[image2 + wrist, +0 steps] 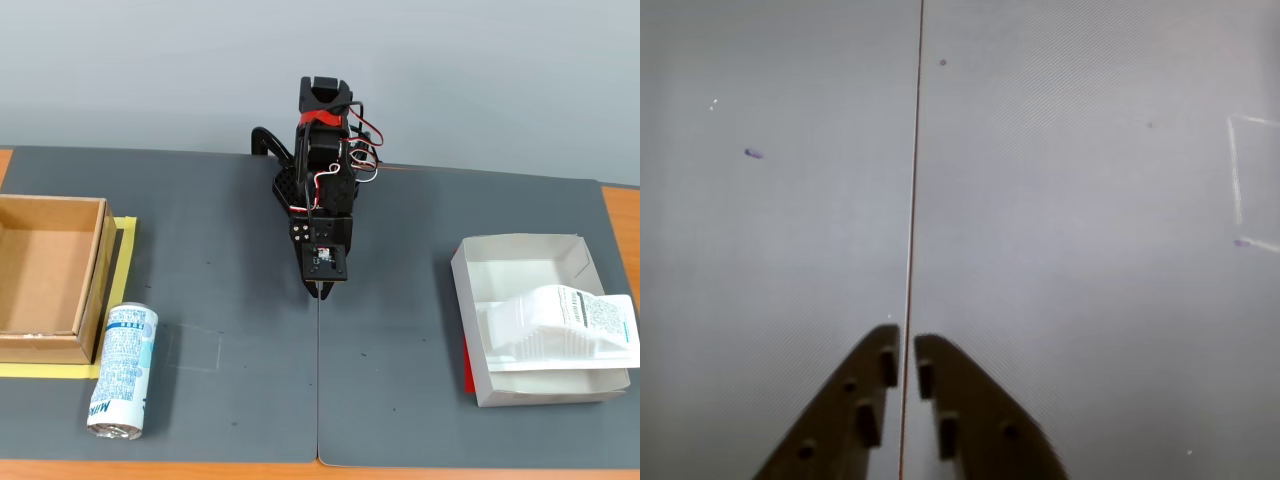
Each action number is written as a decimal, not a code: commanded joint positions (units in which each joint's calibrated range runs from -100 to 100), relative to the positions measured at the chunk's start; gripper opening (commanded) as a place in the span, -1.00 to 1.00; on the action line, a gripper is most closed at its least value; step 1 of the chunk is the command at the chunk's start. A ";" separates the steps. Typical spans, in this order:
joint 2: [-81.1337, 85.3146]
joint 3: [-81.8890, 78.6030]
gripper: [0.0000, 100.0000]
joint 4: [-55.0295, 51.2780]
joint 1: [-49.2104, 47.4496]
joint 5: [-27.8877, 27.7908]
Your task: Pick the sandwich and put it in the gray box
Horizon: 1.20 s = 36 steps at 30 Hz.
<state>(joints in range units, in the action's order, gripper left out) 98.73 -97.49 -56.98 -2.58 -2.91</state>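
Right of the fixed view: the sandwich (560,322) already lies in the gray box (520,252), overhanging its right wall. Centre: your tool (321,290) hangs nearly closed and empty above the tabletop (400,420). Placement looks done; only parking remains.

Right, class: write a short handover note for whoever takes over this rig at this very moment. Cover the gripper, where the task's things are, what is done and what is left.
Gripper: shut and empty, fingers almost touching, hanging over the bare gray mat at the seam.
Sandwich: lying in the gray box at the right of the fixed view, one end sticking over the right wall.
Can lies on its side beside the brown box, left of the fixed view; neither is part of the job.
Done: sandwich picked and placed.
Left: nothing, except perhaps checking that the sandwich sits securely.
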 commanded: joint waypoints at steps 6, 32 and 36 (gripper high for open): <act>0.51 0.11 -0.97 -0.22 0.30 0.07; 0.51 0.11 -0.96 -0.05 0.08 -0.14; 0.51 0.02 -0.96 -0.05 0.08 -0.14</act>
<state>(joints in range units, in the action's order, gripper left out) 98.73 -97.49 -56.98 -2.58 -2.91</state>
